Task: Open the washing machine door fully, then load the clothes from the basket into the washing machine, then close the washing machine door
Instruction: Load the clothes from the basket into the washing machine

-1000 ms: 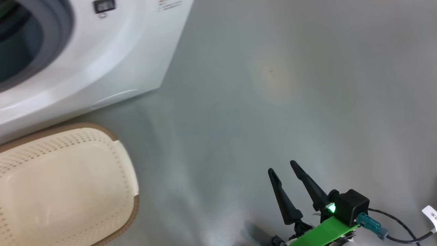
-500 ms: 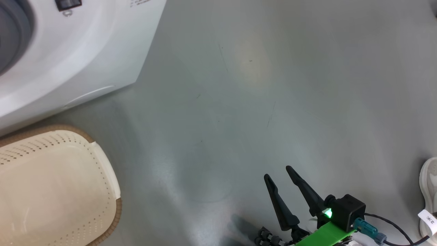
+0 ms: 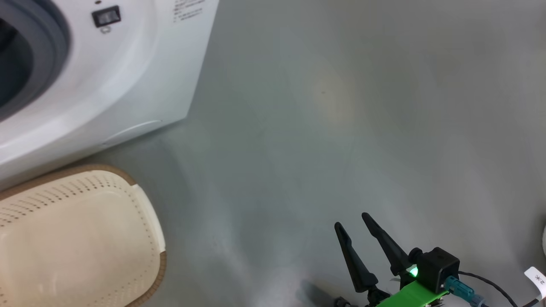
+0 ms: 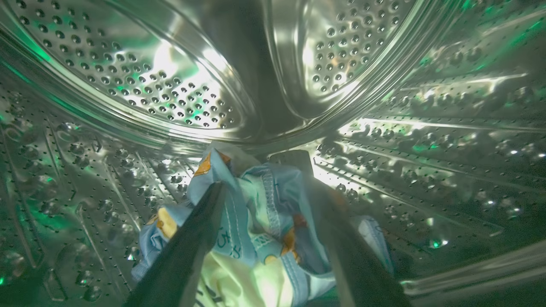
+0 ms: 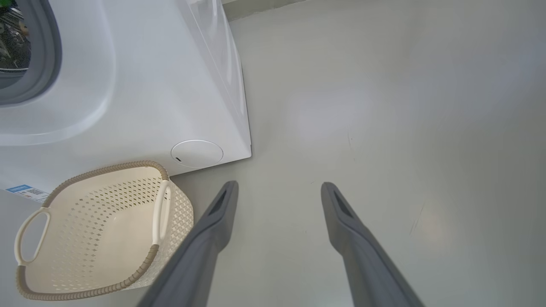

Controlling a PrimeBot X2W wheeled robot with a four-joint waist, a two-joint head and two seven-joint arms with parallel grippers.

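Note:
Inside the washing machine's steel perforated drum (image 4: 128, 64), the clothes (image 4: 251, 238), light blue fabric with orange-brown bears and a pale piece, lie heaped on the drum's floor. My left gripper (image 4: 260, 175) is open, its fingers spread either side of the heap. The white washing machine (image 3: 128, 76) with its grey gasket (image 3: 55, 47) stands at the upper left. In front of it sits the cream basket (image 3: 106, 169), also seen from the right wrist (image 5: 98, 230), with nothing inside. My right gripper (image 3: 352, 219) (image 5: 279, 184) hangs open over bare floor. The washing machine door is out of view.
Grey floor (image 3: 341, 128) spreads to the right of the machine and the basket. A round cover (image 5: 196, 153) is set low on the machine's front, and a small blue label (image 5: 19, 189) sits beside the basket. A cable and a white tag (image 3: 537, 275) trail behind my right wrist.
The head camera swung right, then back left, so the machine and basket shifted in its view. A pale shoe seen at the right edge has almost slipped out. My left gripper went from shut to open.

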